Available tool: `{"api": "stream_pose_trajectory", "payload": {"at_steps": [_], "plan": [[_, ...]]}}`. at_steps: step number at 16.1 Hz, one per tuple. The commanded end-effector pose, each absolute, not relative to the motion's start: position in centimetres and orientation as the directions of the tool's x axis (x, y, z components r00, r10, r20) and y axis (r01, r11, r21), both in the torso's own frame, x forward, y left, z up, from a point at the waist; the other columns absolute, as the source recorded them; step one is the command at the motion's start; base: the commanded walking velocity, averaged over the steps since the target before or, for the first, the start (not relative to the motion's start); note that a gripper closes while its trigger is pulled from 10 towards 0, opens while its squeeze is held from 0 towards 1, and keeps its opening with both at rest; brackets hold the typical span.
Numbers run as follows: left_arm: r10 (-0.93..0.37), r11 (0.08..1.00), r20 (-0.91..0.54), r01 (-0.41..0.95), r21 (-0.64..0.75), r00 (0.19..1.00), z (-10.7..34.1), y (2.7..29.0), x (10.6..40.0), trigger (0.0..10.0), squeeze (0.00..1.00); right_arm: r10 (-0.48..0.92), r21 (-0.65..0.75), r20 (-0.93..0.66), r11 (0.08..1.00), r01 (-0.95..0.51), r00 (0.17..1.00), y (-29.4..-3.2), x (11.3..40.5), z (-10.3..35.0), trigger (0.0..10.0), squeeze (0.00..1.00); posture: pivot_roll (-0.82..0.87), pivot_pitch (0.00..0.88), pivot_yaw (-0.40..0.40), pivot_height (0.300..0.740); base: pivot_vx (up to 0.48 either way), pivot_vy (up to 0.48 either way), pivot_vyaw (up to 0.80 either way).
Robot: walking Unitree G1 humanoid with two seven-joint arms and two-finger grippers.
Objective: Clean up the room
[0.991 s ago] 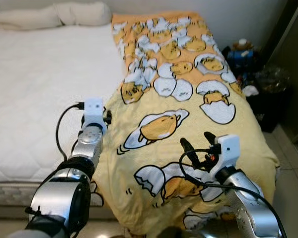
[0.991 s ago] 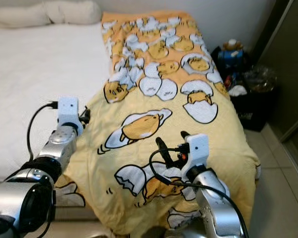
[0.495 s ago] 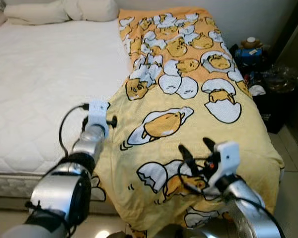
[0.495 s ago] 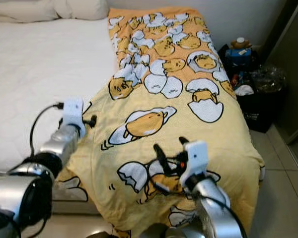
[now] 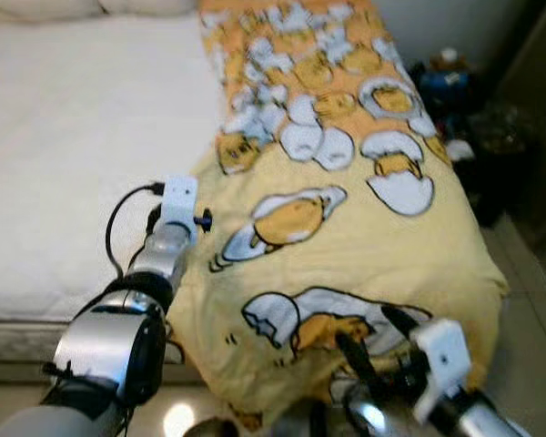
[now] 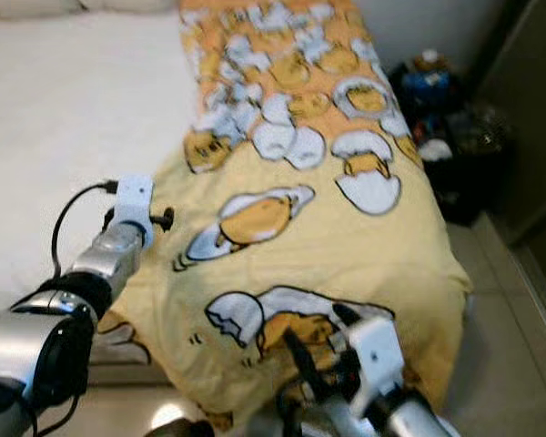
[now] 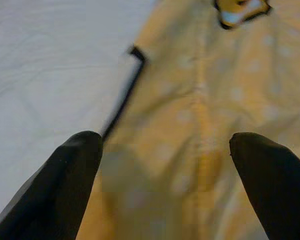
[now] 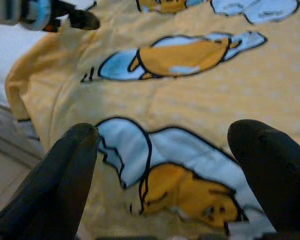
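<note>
**Yellow egg-print blanket on the right of the bed, both hands apart above it**

The yellow blanket (image 5: 346, 182) lies along the right part of the bed (image 5: 73, 137), from the far end down to the near edge, where it hangs over the foot and the right side. It is printed with cartoon egg-yolk figures in cracked white shells, small and crowded at the far end, larger toward the near end. No writing or brand can be read on it or anywhere else. Its left edge runs crooked across the white mattress, with a fold lifted near the left hand.

The left hand (image 5: 200, 218) is over that left edge of the blanket, its two black fingers (image 7: 65, 185) spread wide apart with nothing between them; below them the blanket's dark-trimmed edge meets the white sheet. The right hand (image 5: 373, 341) is at the near end of the blanket, over a large egg figure, its fingers (image 8: 270, 165) also well apart and holding nothing.

To the right of the bed, on the far side, dark bags and clutter (image 5: 473, 118) stand on the floor, blurred, with a blue item among them. Pale tiled floor (image 5: 537, 282) shows on the right.
</note>
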State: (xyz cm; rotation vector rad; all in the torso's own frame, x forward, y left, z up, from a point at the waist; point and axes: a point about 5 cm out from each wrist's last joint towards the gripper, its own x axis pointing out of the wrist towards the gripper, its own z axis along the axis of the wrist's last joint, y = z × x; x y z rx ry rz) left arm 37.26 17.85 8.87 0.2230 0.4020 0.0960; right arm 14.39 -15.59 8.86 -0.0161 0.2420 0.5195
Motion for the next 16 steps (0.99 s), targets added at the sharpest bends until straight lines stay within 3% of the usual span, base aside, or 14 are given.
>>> {"api": "stream_pose_trajectory", "payload": {"at_steps": [1, 5, 8, 13, 16], "plan": [[0.172, 0.962, -0.384, -0.070, 0.265, 0.907, 8.7, 18.3, 37.1, 10.0, 0.00, 0.490, 0.029, -0.243, 0.866, -0.499, 0.837, -15.7, 13.6, 9.7, 10.0, 0.02, -0.43, 0.230, 0.024, 0.740, 0.000, 0.000, 0.00], [0.242, 0.945, -0.352, -0.137, 0.297, 0.904, 9.2, 19.7, 37.2, 10.0, 0.00, 0.474, 0.050, -0.279, 0.876, -0.480, 0.835, -15.5, 11.7, 10.3, 10.0, 0.02, -0.46, 0.264, 0.023, 0.740, 0.000, 0.000, 0.00], [0.265, 0.932, -0.230, -0.188, 0.308, 0.936, 12.6, 20.6, 38.6, 10.0, 0.00, 0.456, 0.061, -0.284, 0.886, -0.459, 0.843, -15.4, 11.6, 10.2, 10.0, 0.02, -0.45, 0.262, 0.042, 0.740, 0.000, 0.000, 0.00], [0.243, 0.946, -0.194, -0.188, 0.263, 0.950, 13.7, 21.0, 39.0, 10.0, 0.00, 0.462, 0.077, -0.281, 0.885, -0.460, 0.841, -14.9, 12.2, 9.6, 10.0, 0.02, -0.40, 0.251, 0.053, 0.740, 0.000, 0.000, 0.00], [0.269, 0.902, -0.128, -0.203, 0.382, 0.955, 14.6, 22.0, 39.1, 10.0, 0.00, 0.480, 0.082, -0.272, 0.875, -0.477, 0.834, -14.7, 12.7, 9.6, 10.0, 0.02, -0.37, 0.254, 0.028, 0.740, 0.000, 0.000, 0.00]]}}
